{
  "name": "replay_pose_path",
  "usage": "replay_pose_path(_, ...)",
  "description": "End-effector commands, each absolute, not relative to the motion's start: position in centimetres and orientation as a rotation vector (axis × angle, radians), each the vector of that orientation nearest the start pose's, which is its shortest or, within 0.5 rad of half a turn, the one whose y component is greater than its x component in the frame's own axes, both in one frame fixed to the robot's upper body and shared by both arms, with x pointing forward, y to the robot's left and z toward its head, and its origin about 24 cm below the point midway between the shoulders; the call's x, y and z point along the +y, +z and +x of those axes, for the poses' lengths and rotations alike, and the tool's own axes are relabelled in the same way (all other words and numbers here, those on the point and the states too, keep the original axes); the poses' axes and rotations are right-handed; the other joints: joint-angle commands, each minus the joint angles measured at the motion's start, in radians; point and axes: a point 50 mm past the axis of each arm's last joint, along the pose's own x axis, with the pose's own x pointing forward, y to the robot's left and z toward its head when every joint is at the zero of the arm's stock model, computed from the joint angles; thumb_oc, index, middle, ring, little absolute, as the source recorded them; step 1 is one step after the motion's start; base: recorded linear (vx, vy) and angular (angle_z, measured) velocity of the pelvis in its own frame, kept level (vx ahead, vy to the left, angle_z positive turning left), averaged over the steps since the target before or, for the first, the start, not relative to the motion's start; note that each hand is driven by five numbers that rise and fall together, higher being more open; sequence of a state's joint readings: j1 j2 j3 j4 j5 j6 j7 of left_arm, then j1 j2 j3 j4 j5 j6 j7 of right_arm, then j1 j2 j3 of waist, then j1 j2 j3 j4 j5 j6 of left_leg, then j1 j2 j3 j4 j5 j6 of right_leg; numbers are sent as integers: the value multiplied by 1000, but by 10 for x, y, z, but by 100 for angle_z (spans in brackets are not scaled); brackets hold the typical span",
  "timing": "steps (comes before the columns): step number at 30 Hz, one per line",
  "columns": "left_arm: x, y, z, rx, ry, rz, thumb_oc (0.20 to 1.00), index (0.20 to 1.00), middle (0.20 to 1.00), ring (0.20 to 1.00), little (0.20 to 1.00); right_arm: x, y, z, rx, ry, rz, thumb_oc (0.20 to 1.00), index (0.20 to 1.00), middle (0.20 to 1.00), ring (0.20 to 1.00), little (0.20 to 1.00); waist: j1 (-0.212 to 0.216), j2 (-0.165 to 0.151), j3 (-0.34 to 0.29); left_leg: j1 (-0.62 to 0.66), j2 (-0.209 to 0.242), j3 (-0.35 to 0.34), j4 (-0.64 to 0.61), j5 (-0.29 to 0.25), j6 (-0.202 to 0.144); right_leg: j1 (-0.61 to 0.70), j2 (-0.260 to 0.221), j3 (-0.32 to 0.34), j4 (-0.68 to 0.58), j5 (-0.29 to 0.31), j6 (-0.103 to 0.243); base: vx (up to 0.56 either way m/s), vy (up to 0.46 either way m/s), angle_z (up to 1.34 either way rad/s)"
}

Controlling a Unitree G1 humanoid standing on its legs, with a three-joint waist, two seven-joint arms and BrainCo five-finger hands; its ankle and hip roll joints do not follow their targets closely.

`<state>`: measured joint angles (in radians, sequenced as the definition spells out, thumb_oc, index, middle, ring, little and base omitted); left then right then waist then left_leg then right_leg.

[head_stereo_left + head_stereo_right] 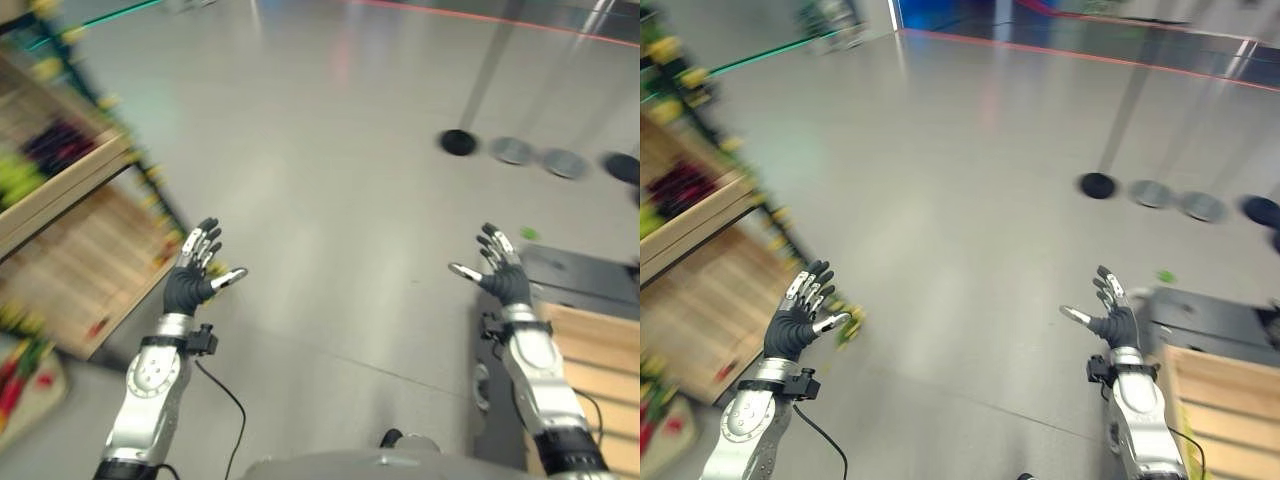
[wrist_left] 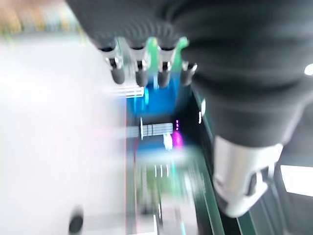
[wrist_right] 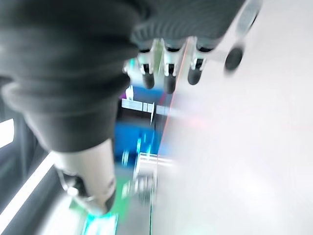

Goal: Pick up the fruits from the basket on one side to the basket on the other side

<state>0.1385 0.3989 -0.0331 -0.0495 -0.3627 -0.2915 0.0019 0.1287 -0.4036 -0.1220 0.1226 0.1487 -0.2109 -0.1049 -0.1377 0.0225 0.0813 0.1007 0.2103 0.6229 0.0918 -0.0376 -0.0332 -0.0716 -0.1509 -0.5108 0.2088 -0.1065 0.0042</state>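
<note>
Both hands are raised over bare grey floor, empty, with straight spread fingers. My left hand [image 1: 193,270] is open just right of a wooden shelf rack [image 1: 70,240] that carries blurred dark purple fruit [image 1: 55,145] and green fruit [image 1: 15,178] on its upper level. My right hand [image 1: 503,268] is open above the corner of a wooden crate-like surface [image 1: 600,350] at the right edge. Each wrist view shows that hand's fingers [image 2: 142,73] [image 3: 168,73] extended with nothing between them and the thumb.
A dark platform [image 1: 580,275] lies beside the wooden surface on the right. Round stand bases [image 1: 458,142] [image 1: 515,150] sit on the floor farther off, one with a pole rising from it. Red and green items [image 1: 20,370] lie low at the left edge.
</note>
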Motion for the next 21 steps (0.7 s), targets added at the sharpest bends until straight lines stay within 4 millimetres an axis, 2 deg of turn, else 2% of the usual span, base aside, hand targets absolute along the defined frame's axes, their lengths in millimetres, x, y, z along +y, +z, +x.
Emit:
replay_pose_path(1,215,104,230,-395,-66,62,1000,1000,1000,1000,1000,-272,73,228,-194,-270,-291,1000,1000,1000,1000,1000,-39,-55,-6,11,-2,70,13,-35,-24,37,-15,132,-175,73,154,88,-436,-100)
replay_pose_path(2,210,105,233,-398,-94,61,1000,1000,1000,1000,1000,-278,71,224,-185,-299,-289,1000,1000,1000,1000,1000,-50,-58,-6,1,23,67,48,-34,-36,42,7,162,-182,60,142,197,-405,-99)
replay_pose_path(3,201,106,239,-402,-138,56,1000,1000,1000,1000,1000,-283,71,222,-188,-332,-274,1000,1000,1000,1000,1000,-46,-65,7,-28,31,-58,154,-25,-53,60,56,226,-201,29,114,194,-406,-81)
replay_pose_path(4,200,107,240,-404,-141,55,1000,1000,1000,1000,1000,-284,71,222,-190,-336,-274,1000,1000,1000,1000,1000,-43,-63,12,-34,42,-63,173,-31,-59,64,62,225,-202,26,110,163,-469,-84)
replay_pose_path(5,191,106,242,-400,-180,39,1000,1000,1000,1000,1000,-286,72,226,-191,-333,-282,1000,1000,1000,1000,1000,-6,-80,42,-95,-30,-264,260,-27,-42,80,97,285,-217,36,80,12,-229,-85)
replay_pose_path(6,191,106,242,-401,-181,39,1000,1000,1000,1000,1000,-286,73,226,-191,-333,-282,1000,1000,1000,1000,1000,-8,-79,43,-99,-28,-267,267,-30,-42,81,98,283,-218,36,80,58,-314,-157)
replay_pose_path(7,189,105,242,-396,-200,41,1000,1000,1000,1000,1000,-286,74,228,-192,-327,-295,1000,1000,1000,1000,1000,3,-94,45,-127,-68,-332,301,-37,-31,84,111,327,-229,46,72,109,-158,-155)
replay_pose_path(9,185,103,241,-385,-228,55,1000,1000,1000,1000,1000,-288,71,226,-177,-326,-294,1000,1000,1000,1000,1000,19,-108,51,-185,-125,-413,363,-66,-16,110,127,392,-249,46,64,166,-182,-157)
replay_pose_path(10,182,103,241,-385,-259,84,1000,1000,1000,1000,1000,-290,68,223,-167,-333,-289,1000,1000,1000,1000,1000,31,-117,53,-237,-173,-481,368,-75,-5,110,134,435,-252,53,62,219,-120,-109)
replay_pose_path(11,181,103,241,-385,-273,110,1000,1000,1000,1000,1000,-292,66,221,-155,-329,-288,1000,1000,1000,1000,1000,42,-116,59,-272,-205,-563,321,-90,10,122,155,487,-249,43,59,156,-70,-76)
replay_pose_path(12,181,104,241,-386,-273,111,1000,1000,1000,1000,1000,-292,66,221,-155,-329,-288,1000,1000,1000,1000,1000,43,-118,57,-273,-207,-561,315,-83,10,118,153,488,-249,47,59,239,-23,-115)
replay_pose_path(13,179,104,241,-385,-283,123,1000,1000,1000,1000,1000,-293,58,217,-120,-329,-296,1000,1000,1000,1000,1000,65,-116,63,-303,-244,-680,216,-61,6,131,181,551,-243,35,62,211,-8,-161)
replay_pose_path(14,177,103,242,-382,-293,128,1000,1000,1000,1000,1000,-295,55,215,-102,-331,-299,1000,1000,1000,1000,1000,73,-114,65,-310,-260,-738,170,-32,0,140,197,582,-238,30,61,210,-8,-160)
replay_pose_path(15,177,103,242,-383,-294,128,1000,1000,1000,1000,1000,-295,55,215,-102,-332,-299,1000,1000,1000,1000,1000,74,-115,64,-309,-261,-738,162,-23,-1,137,196,582,-238,33,60,178,4,-133)
replay_pose_path(17,176,104,239,-385,-311,160,1000,1000,1000,1000,1000,-298,44,210,-48,-327,-311,1000,1000,1000,1000,1000,100,-110,73,-363,-320,-969,72,40,-17,169,253,716,-221,7,61,265,44,-115)
replay_pose_path(18,176,104,239,-385,-311,160,1000,1000,1000,1000,1000,-298,44,209,-48,-327,-310,1000,1000,1000,1000,1000,103,-109,72,-362,-316,-968,63,47,-19,165,255,719,-219,11,61,219,61,-133)
replay_pose_path(20,180,107,237,-400,-308,158,1000,1000,1000,1000,1000,-298,42,210,-29,-299,-322,1000,1000,1000,1000,1000,110,-102,66,-371,-335,-1019,52,80,-30,178,269,794,-219,5,74,194,153,-189)
replay_pose_path(21,180,107,237,-400,-308,157,1000,1000,1000,1000,1000,-298,43,210,-29,-298,-322,1000,1000,1000,1000,1000,114,-103,66,-370,-334,-1014,51,80,-29,179,269,798,-219,6,75,318,319,-207)
